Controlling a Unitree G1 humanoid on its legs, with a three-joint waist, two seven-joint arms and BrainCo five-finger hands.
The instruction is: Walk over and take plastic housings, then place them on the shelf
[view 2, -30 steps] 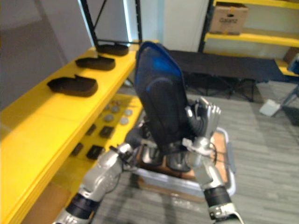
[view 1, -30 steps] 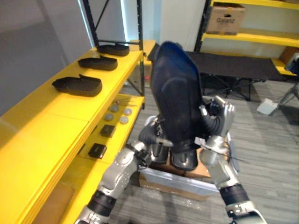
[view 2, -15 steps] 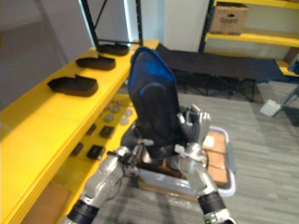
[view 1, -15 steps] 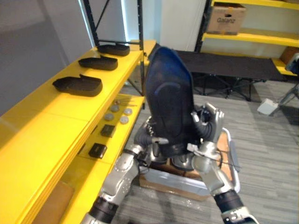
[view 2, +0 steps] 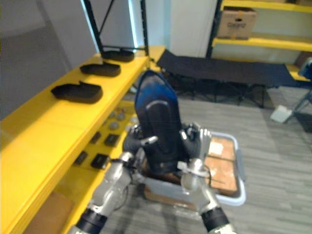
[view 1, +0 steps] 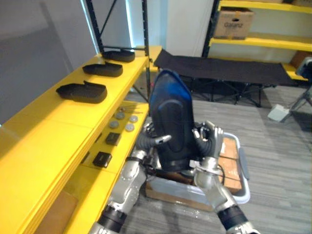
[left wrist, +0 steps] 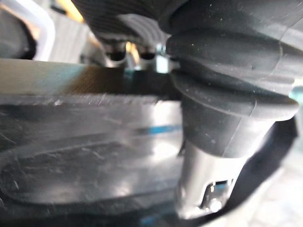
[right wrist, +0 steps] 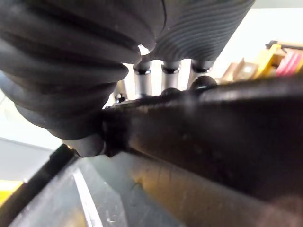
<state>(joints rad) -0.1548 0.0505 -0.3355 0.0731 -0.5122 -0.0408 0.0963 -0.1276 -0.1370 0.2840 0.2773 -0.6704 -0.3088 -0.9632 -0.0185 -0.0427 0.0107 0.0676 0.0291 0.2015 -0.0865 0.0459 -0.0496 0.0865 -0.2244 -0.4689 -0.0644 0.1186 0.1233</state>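
I'm clamping the plastic housing (view 1: pixel 170 114) upright between my left robot hand (view 1: pixel 152 141) and right robot hand (view 1: pixel 207 138). Fingers are curling round its lower edges, probably to keep it clear of the grey tote (view 1: pixel 242 168) beneath. Further left, the yellow shelf (view 1: pixel 53 131) is carrying three placed housings (view 1: pixel 82 91), with bare board nearer me, likely this one's spot.

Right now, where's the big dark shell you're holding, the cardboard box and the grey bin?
plastic housing (view 1: pixel 171 124): left eye view, middle of its back.
cardboard box (view 1: pixel 233 24): left eye view, its front face.
grey bin (view 1: pixel 243 168): left eye view, its right rim.
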